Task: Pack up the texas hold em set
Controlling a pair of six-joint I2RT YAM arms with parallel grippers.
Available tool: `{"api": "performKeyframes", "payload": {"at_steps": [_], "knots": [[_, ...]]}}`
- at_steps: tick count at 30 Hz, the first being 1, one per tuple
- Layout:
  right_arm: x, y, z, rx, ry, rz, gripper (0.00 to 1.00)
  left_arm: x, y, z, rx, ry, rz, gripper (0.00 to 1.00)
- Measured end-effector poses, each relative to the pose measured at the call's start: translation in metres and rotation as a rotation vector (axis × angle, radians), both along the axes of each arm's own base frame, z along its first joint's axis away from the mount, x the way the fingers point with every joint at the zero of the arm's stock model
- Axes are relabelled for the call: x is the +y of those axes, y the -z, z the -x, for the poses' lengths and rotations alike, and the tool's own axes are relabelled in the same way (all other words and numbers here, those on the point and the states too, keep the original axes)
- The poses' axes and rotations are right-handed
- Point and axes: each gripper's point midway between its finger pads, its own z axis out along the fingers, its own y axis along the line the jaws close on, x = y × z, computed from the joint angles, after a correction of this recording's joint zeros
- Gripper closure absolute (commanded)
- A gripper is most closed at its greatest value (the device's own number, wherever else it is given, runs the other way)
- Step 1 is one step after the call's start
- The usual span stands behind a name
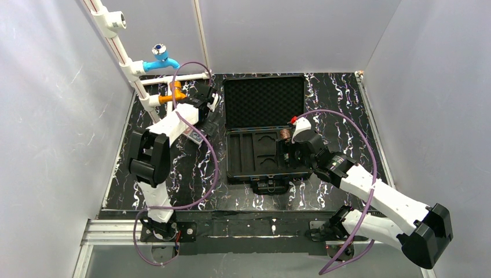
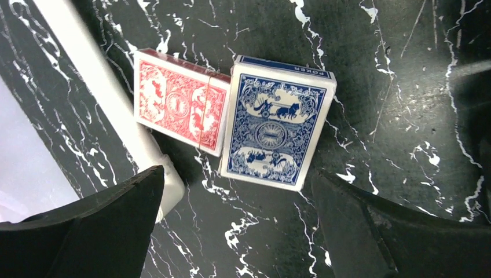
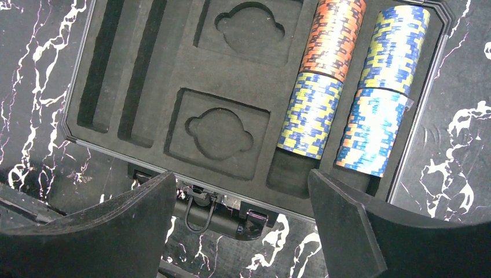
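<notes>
The black briefcase [image 1: 237, 174] lies open mid-table, its foam lid [image 1: 264, 101] laid back. In its slotted tray [image 3: 226, 69], the two right-hand slots hold several rolls of poker chips [image 3: 310, 113]. Both card pockets and the two left slots hold nothing. My right gripper [image 3: 242, 185] is open above the tray's front edge, nothing between its fingers. A red deck [image 2: 179, 101] and a blue deck [image 2: 275, 130] lie side by side, touching, on the marble table. My left gripper [image 2: 237, 194] hovers open just short of the blue deck, holding nothing.
White pipes carrying a blue tap [image 1: 159, 58] and an orange tap [image 1: 173, 92] stand at the back left. One pipe [image 2: 110, 110] runs right beside the red deck. The case handle [image 3: 214, 217] sticks out at the tray's front. White walls enclose the table.
</notes>
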Motion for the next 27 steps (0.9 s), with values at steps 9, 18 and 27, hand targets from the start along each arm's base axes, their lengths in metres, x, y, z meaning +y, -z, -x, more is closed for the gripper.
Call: {"api": "performKeyframes", "payload": {"at_steps": [9,18,27], "knots": [[0.0,-0.001,0.0,-0.006,-0.004,0.001,0.07,-0.005,0.028,0.003,0.118,0.074,0.028,0.03],[0.002,0.001,0.001,0.005,-0.019,0.002,0.07,-0.005,0.041,0.001,0.154,0.096,0.018,0.06],[0.004,0.007,0.003,0.026,-0.033,0.012,0.07,0.003,0.058,0.0,0.166,0.077,0.016,0.13]]}}
